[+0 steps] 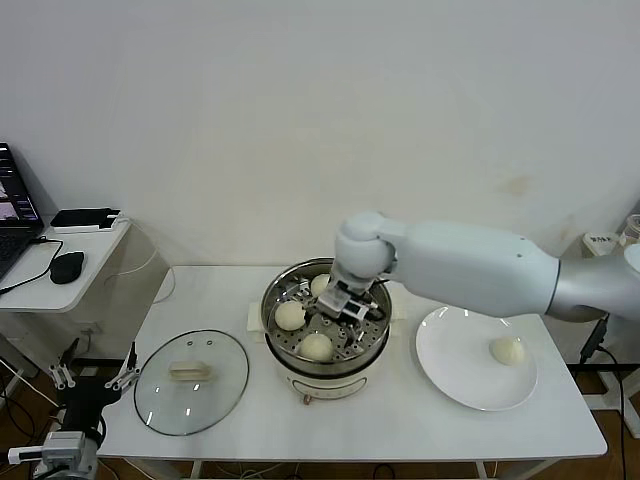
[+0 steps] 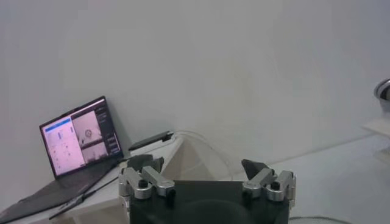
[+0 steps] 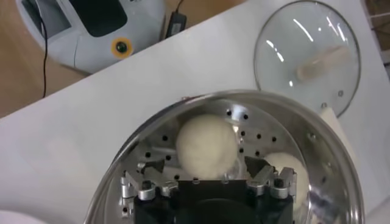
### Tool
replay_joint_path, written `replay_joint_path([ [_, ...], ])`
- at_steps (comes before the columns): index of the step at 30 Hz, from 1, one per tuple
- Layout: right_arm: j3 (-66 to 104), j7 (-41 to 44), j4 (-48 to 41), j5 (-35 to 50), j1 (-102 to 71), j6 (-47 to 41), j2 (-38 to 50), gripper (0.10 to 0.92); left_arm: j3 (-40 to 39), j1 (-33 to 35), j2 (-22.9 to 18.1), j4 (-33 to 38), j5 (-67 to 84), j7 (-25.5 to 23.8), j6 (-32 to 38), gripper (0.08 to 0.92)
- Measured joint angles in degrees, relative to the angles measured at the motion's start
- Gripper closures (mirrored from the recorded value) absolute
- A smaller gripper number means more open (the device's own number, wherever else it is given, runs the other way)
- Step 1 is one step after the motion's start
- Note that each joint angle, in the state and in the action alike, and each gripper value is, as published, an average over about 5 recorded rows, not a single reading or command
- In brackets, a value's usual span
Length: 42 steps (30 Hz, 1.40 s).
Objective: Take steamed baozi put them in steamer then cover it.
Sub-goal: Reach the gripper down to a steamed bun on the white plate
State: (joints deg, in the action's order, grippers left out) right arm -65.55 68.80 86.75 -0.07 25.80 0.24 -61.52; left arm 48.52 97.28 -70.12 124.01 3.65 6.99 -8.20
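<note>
The steamer (image 1: 276, 340) stands mid-table with three steamed baozi on its perforated tray (image 3: 268, 137): one at the front (image 1: 317, 346), one at the left (image 1: 290, 315), one at the back (image 1: 320, 285). My right gripper (image 1: 345, 308) is down inside the pot, open. In the right wrist view the front baozi (image 3: 206, 146) sits on the tray between the spread fingertips (image 3: 256, 165), which stand apart from it; a second bun (image 3: 283, 167) lies beside it. Another baozi (image 1: 508, 351) remains on the white plate (image 1: 455, 375). The cover (image 1: 191, 380) lies flat on the table, left of the steamer. My left gripper (image 2: 204, 167) is open, parked low at the left.
A side desk at the far left carries a laptop (image 2: 79, 137) and a mouse (image 1: 66, 266). The plate is near the table's right front corner. The right arm reaches across the table above the plate's far side. The wall runs close behind the table.
</note>
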Motion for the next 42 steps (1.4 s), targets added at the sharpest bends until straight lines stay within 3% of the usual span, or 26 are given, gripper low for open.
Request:
replay_joint_path([
  [8,4.9,1.2,-0.9,-0.8,1.1,-6.6,6.3,0.203,-0.2,-0.9,1.0,-0.8,0.4,-0.1,-0.1,0.177],
  [18,9.7,1.6,-1.3,-3.1,-2.3,-11.8,20.2,0.203,-1.2,-2.1,2.2,-1.8,1.1,-0.3,-0.2,0.177],
  [28,24.1,2.4,-5.2,-8.6,-17.5,-10.1,29.7,0.203,-2.8,-3.0,2.6,-2.0,0.8,-0.3,-0.6,0.177],
  [42,46.3,2.6,-13.0,-18.5,-40.1,-5.2,31.3,0.203,-3.3,-2.3,2.4,-1.9,0.3,-0.2,-0.6,0.177],
])
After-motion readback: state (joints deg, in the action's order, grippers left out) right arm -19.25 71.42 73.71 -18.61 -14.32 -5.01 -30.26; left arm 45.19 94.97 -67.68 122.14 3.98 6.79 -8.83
